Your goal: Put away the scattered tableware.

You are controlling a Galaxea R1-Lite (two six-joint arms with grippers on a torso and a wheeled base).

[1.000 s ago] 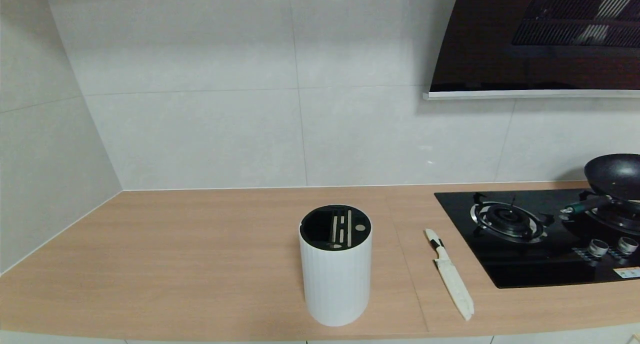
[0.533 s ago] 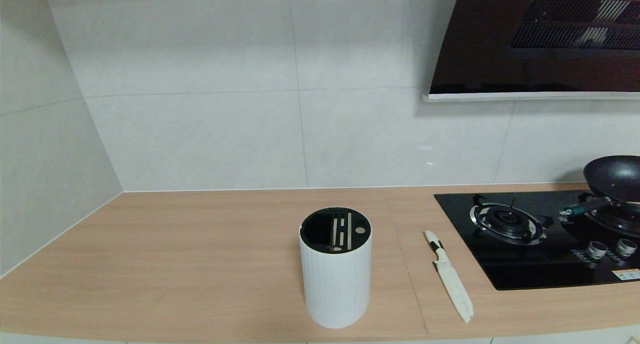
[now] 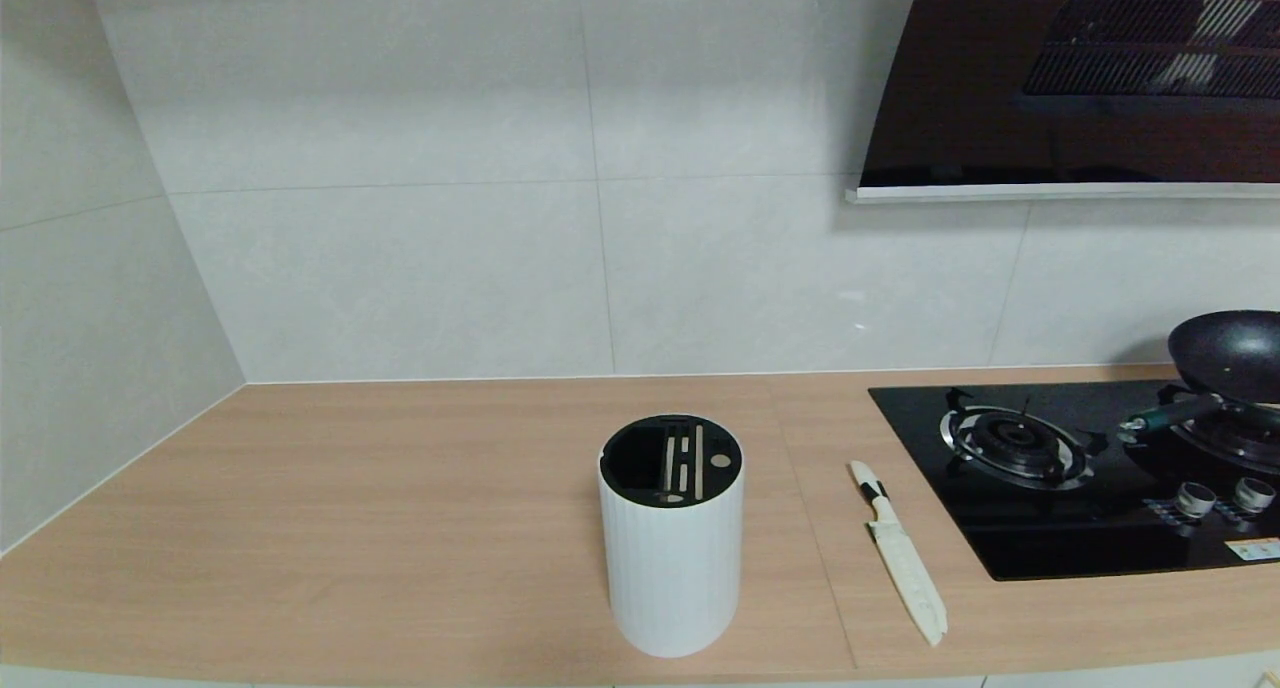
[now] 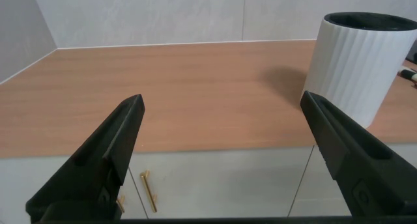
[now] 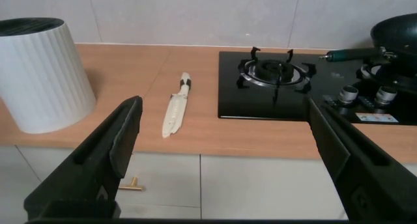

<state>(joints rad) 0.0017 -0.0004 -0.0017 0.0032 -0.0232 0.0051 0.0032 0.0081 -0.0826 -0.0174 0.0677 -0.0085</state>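
We see knife (image 3: 897, 548) flat on counter (image 3: 400, 488) between white holder (image 3: 671, 548) and stove (image 3: 1060, 498); left gripper (image 4: 220, 110) and right gripper (image 5: 223, 110) both spread wide at the near edge

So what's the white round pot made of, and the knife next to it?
The white round pot looks like plastic, maybe ceramic: matte white, fine upright ribs, black slotted top. The knife is cream-white all over, blade too, with a black band on the handle: perhaps a ceramic blade or plastic sheath; can't tell.
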